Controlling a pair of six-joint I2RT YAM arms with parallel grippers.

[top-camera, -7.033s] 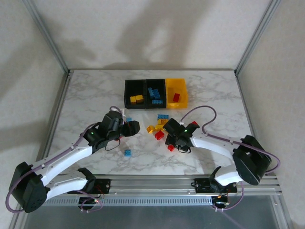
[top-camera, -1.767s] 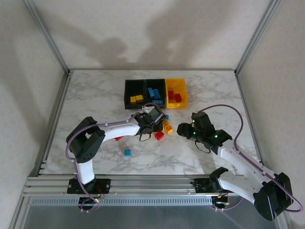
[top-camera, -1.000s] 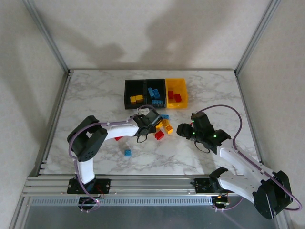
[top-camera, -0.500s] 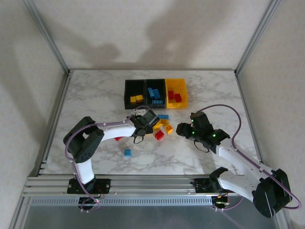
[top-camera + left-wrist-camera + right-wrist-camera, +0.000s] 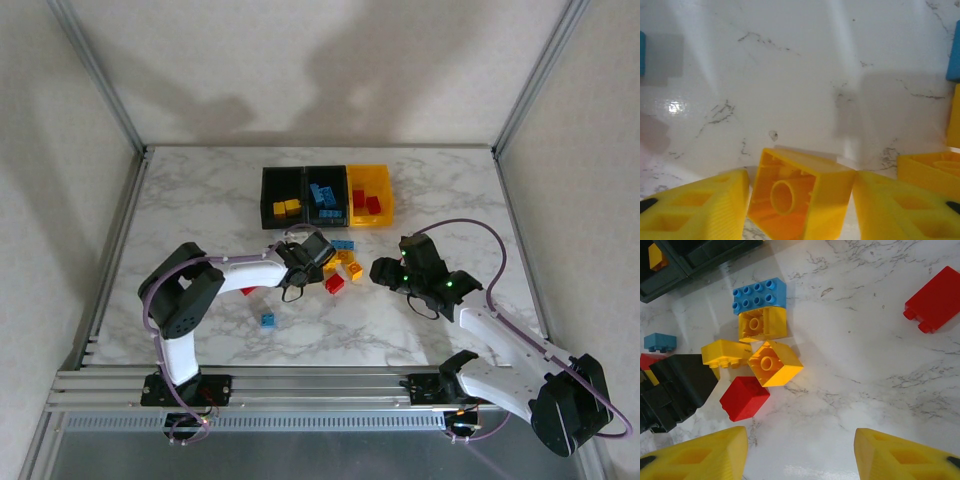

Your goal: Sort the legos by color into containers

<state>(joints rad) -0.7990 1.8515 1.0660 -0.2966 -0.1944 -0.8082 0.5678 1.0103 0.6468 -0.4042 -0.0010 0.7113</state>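
Lab test cell, not a home: marble-pattern worktop [image 5: 200, 200] boxed in by plain white walls [image 5: 300, 60] and aluminium frame posts [image 5: 95, 70], with an extrusion rail [image 5: 320, 385] along the near edge carrying both arm bases.

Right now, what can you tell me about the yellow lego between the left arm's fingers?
The yellow lego is a small, square, glossy plastic brick. It is tipped so its hollow underside faces the left wrist camera, with one round tube in the middle. It sits between the two yellow ribbed fingers of the left gripper, above the white marble table. The fingers look pressed to its sides, though the contact is hard to confirm. From the top camera it is hidden by the gripper.
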